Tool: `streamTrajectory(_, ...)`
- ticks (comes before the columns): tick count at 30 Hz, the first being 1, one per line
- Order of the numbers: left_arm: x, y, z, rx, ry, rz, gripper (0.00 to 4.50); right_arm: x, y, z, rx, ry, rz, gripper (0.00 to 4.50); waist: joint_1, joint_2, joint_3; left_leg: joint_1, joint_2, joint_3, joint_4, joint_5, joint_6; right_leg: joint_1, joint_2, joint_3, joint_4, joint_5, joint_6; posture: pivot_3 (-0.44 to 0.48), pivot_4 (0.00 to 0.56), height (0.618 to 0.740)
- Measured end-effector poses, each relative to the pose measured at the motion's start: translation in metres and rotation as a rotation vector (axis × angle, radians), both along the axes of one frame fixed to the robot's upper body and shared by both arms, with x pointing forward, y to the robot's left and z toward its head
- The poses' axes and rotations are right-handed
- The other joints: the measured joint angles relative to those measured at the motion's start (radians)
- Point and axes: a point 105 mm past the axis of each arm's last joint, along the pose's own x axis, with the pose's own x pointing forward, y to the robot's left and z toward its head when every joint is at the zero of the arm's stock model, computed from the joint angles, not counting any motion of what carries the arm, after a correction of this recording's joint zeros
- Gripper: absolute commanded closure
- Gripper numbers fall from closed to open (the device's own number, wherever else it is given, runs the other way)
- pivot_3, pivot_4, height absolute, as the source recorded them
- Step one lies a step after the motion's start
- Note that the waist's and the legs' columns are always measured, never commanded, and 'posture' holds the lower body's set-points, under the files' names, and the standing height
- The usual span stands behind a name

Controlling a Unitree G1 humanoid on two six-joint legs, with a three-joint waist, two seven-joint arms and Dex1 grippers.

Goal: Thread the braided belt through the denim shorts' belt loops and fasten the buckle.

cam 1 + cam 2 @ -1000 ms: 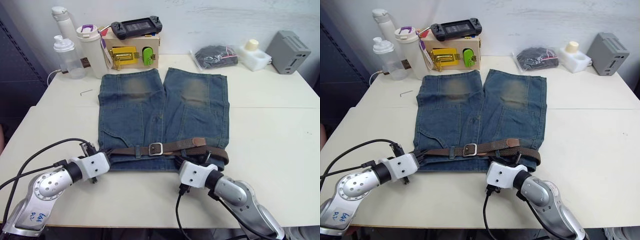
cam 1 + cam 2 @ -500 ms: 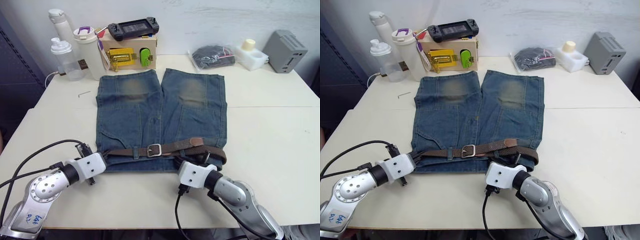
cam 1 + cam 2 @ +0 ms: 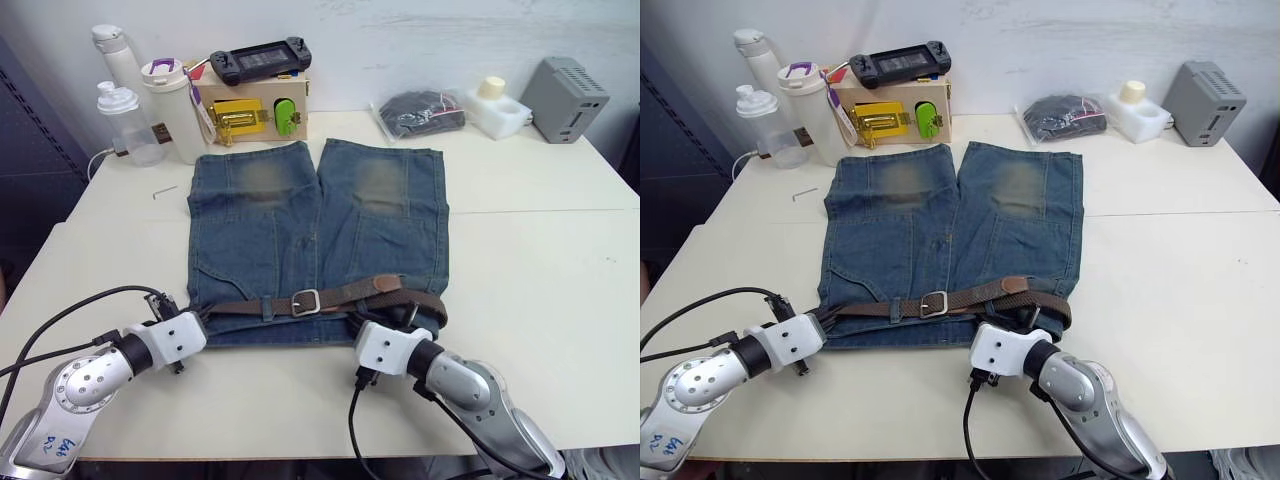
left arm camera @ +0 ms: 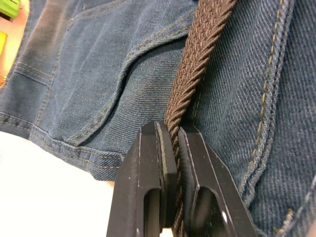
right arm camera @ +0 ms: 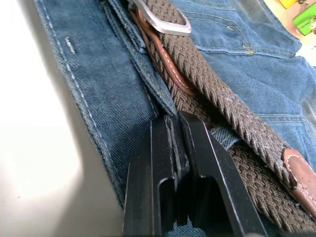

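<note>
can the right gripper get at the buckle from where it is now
Probably yes. The right gripper sits shut at the waistband of the denim shorts, with the buckle close by on top of the cloth and nothing lying between them.

You've got a pale cream desk (image 3: 540, 250) here, really two tops pushed together with a seam running across the middle. Behind it there's a white wall (image 3: 420, 40) with a few scuffs. Off to your left a dark blue panel (image 3: 30, 150) stands beside the desk, and the floor down there looks dark. Light is soft and even, no hard shadows anywhere on the top.
</note>
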Motion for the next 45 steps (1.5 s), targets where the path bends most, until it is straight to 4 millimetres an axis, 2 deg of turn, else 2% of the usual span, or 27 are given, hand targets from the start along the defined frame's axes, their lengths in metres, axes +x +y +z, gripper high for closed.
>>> streamTrajectory(7,-0.004,-0.007,-0.001,-0.075,-0.001,-0.038,4.46,-0.003,-0.001,0.002,-0.096,0.024,0.097,4.5,0.002,-0.002,0.0,0.0,0.0,-0.001,0.0,0.0,0.0,0.002,0.0,-0.001,-0.003,0.0,0.0,0.0,0.15,0.645)
streamTrajectory(12,-0.009,-0.006,0.004,-0.157,0.026,-0.053,2.44,0.005,-0.006,0.009,-0.097,0.016,0.077,2.57,0.003,-0.004,-0.001,0.0,0.0,-0.002,0.0,0.0,0.0,0.003,0.0,-0.002,-0.005,0.0,0.0,0.0,0.15,0.645)
streamTrajectory(15,-0.014,-0.005,0.009,-0.208,0.056,-0.053,1.12,0.013,-0.015,0.017,-0.078,0.013,0.059,1.05,0.006,-0.006,0.0,0.0,0.0,-0.002,0.001,0.0,0.0,0.004,0.0,-0.002,-0.006,0.0,0.0,0.0,0.15,0.645)
streamTrajectory(17,-0.02,-0.008,0.011,-0.256,0.097,-0.063,1.12,0.016,-0.023,0.022,-0.058,0.031,0.056,0.07,0.015,-0.007,0.001,0.0,0.0,-0.002,0.002,0.0,0.001,0.005,0.0,-0.002,-0.007,0.0,0.0,0.0,0.15,0.645)
streamTrajectory(20,-0.029,-0.014,0.011,-0.332,0.173,-0.078,1.12,0.015,-0.034,0.026,-0.036,0.084,0.071,0.07,0.024,-0.009,0.004,-0.001,0.0,-0.002,0.004,0.0,0.001,0.005,0.0,-0.002,-0.007,0.0,0.0,0.0,0.15,0.645)
streamTrajectory(22,-0.037,-0.018,0.021,-0.419,0.242,-0.1,1.12,0.003,-0.044,0.025,-0.002,0.212,0.119,0.07,0.028,-0.014,0.012,-0.003,0.0,-0.004,0.005,0.0,0.001,0.004,0.001,-0.002,-0.007,0.0,0.0,0.0,0.15,0.645)
streamTrajectory(24,-0.041,-0.019,0.033,-0.467,0.275,-0.115,1.12,-0.011,-0.047,0.026,0.023,0.305,0.176,0.07,0.025,-0.012,0.017,-0.005,0.001,-0.004,0.006,0.0,0.001,0.004,0.001,-0.003,-0.01,0.0,0.0,0.0,0.15,0.645)
streamTrajectory(26,-0.042,-0.016,0.044,-0.525,0.282,-0.105,1.12,-0.015,-0.05,0.036,0.099,0.361,0.19,0.07,0.023,-0.01,0.02,-0.008,0.002,-0.004,0.006,0.001,0.0,0.004,0.001,-0.004,-0.013,0.0,0.0,0.0,0.15,0.645)
streamTrajectory(30,-0.044,-0.01,0.065,-0.644,0.308,-0.082,1.12,0.005,-0.072,0.085,0.315,0.36,0.135,0.07,0.019,-0.008,0.025,-0.008,0.003,-0.002,0.006,0.001,0.001,0.003,0.001,-0.005,-0.015,0.0,0.0,0.0,0.15,0.645)
streamTrajectory(32,-0.043,-0.011,0.073,-0.673,0.301,-0.084,1.12,0.015,-0.084,0.098,0.373,0.351,0.1,0.07,0.022,-0.008,0.026,-0.008,0.003,-0.002,0.005,0.001,0.001,0.004,0.001,-0.005,-0.016,0.0,0.0,0.0,0.15,0.645)
streamTrajectory(36,-0.036,-0.012,0.083,-0.715,0.285,-0.08,1.12,0.034,-0.106,0.101,0.442,0.369,0.017,0.07,0.026,-0.009,0.026,-0.009,0.003,-0.001,0.006,0.002,0.001,0.004,0.001,-0.005,-0.016,0.0,0.0,0.0,0.15,0.645)
streamTrajectory(41,-0.028,-0.016,0.094,-0.73,0.232,-0.097,1.12,0.045,-0.117,0.099,0.47,0.352,-0.038,0.07,0.022,-0.008,0.026,-0.009,0.003,-0.001,0.005,0.002,0.001,0.004,0.001,-0.005,-0.016,0.0,0.0,0.0,0.15,0.645)
streamTrajectory(45,-0.025,-0.019,0.093,-0.731,0.233,-0.104,1.12,0.047,-0.119,0.097,0.47,0.345,-0.051,0.07,0.018,-0.008,0.027,-0.009,0.003,-0.001,0.005,0.002,0.001,0.004,0.001,-0.005,-0.016,0.0,0.0,0.0,0.15,0.645)
